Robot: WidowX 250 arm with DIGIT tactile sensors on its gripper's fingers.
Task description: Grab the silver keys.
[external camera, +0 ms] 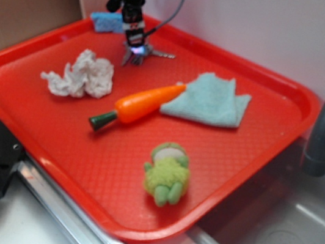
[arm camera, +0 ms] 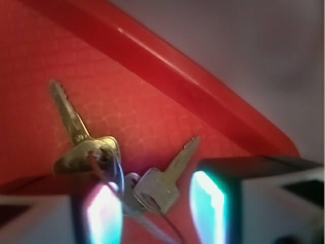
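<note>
Flat metal silver keys [arm camera: 152, 189], wire ring

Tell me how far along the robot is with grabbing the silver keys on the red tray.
Done: the end effector has reached the silver keys at the far side of the red tray. In hand: the wrist view shows the silver keys lying between its two open fingers, not yet pinched. Left: closing on the bunch and lifting it; the keys appear to rest on the tray.
</note>
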